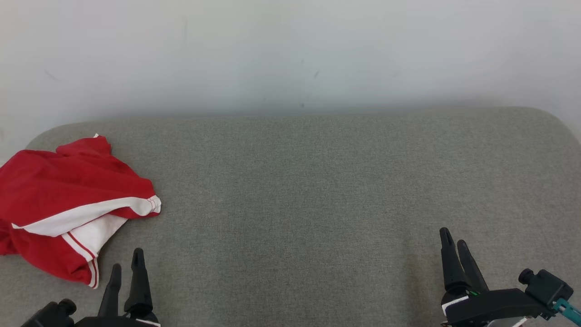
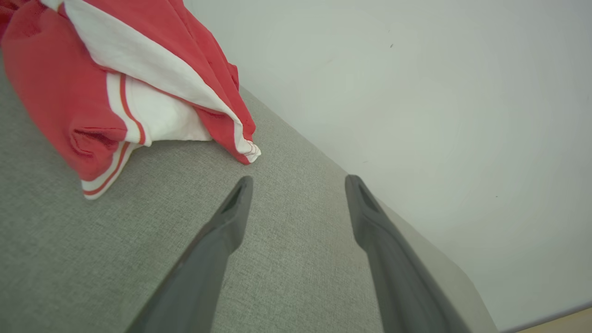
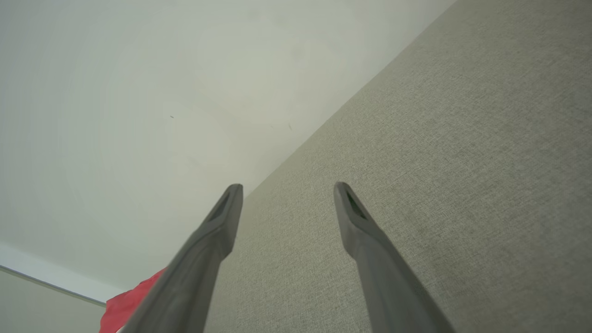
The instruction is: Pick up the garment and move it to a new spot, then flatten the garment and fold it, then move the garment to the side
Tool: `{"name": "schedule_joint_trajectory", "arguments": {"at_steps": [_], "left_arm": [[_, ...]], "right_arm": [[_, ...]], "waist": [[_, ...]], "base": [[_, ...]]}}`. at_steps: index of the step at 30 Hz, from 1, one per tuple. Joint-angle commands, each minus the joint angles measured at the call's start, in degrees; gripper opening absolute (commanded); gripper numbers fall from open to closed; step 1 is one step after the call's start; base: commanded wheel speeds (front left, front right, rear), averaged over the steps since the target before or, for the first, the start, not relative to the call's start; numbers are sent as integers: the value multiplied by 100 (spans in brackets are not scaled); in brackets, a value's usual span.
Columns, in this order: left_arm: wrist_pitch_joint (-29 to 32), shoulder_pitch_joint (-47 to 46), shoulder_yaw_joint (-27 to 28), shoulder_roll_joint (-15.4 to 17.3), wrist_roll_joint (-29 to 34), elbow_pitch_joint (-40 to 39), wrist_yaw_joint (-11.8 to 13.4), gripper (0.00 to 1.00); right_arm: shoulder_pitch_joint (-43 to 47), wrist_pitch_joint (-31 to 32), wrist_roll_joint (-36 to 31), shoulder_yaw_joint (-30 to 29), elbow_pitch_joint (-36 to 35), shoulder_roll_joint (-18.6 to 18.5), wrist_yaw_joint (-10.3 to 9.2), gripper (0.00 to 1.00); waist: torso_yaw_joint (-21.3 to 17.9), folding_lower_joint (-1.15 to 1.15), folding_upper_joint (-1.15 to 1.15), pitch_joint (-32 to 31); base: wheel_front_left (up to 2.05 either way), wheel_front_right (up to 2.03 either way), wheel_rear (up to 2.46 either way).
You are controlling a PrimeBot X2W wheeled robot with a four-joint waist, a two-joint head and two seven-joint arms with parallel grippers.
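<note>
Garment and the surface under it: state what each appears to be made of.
Garment: likely soft knit fabric, matte red with white panels; it crumples into loose folds with stitched hems. Surface: apparently woven grey-green cloth, matte; fine weave grain shows, and the rounded corners hint at padding.

Head view, clock positions taken from the centre. Garment (image 1: 68, 200) lies on padded surface (image 1: 317, 190) at 9 o'clock, at its left end. Left gripper (image 1: 127, 258) at 8 o'clock, just beside the garment's near edge, not touching. Right gripper (image 1: 453, 235) at 4 o'clock, well apart from the garment. Wall (image 1: 290, 54) stands behind the surface at 12 o'clock.
</note>
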Motion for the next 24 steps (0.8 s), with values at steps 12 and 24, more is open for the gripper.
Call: {"name": "schedule_joint_trajectory", "arguments": {"at_steps": [12, 24], "left_arm": [[-250, 30, -78, 145, 1146, -156, 84, 100], [-456, 90, -166, 280, 1923, -180, 49, 100]], "right_arm": [[-86, -246, -1397, 125, -20, -30, -6, 100], [-100, -450, -2337, 207, 78, -3, -7, 100]], "waist": [[-24, 0, 0, -10], [-38, 0, 0, -3]], "base": [[0, 0, 0], [0, 0, 0]]}}
